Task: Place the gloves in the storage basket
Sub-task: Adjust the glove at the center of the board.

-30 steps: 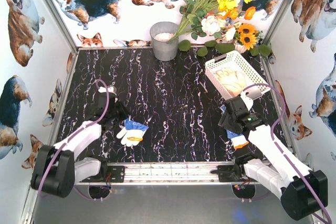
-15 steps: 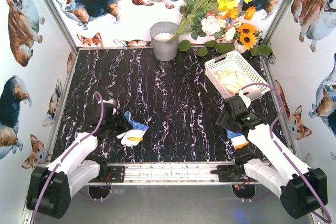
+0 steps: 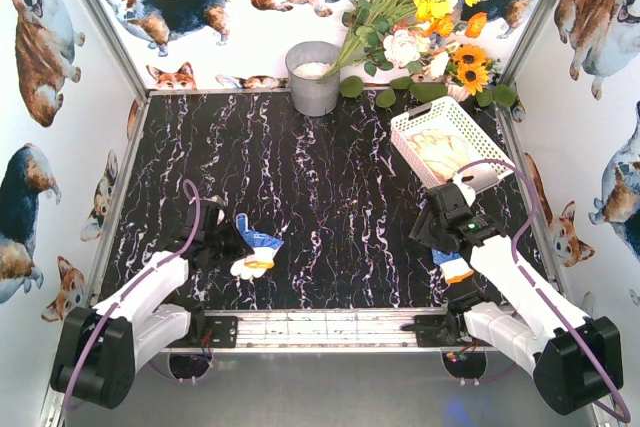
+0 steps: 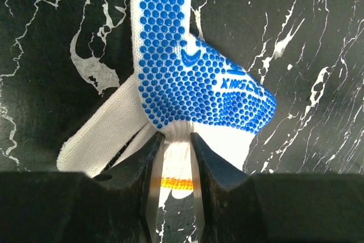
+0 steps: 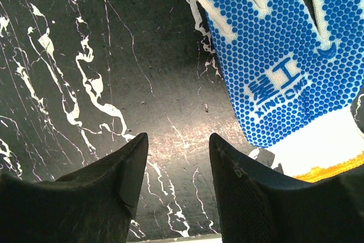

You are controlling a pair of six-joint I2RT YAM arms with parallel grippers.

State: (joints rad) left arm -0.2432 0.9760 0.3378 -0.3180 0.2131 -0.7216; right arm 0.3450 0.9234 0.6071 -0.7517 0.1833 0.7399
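Honestly, the floppy-looking, light dotted glove [image 4: 193, 78], near-left on the desk [image 3: 330, 207] and well apart from the storage basket [image 3: 405, 132], was pinched at its bunched cuff by the narrow left fingers [image 4: 142, 166], a sensible hold, while the right fingers [image 5: 128, 169] gaped empty.

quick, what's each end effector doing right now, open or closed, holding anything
left end effector: closed on the cuff of the blue-dotted glove.
right end effector: open, holding nothing; a second glove lies beside it.

Open marble tabletop [image 3: 330, 207] between blue-dotted glove [image 3: 255, 252] and storage basket [image 3: 415, 155]; bucket [image 3: 313, 77] and flowers [image 3: 420, 7] along the back wall.
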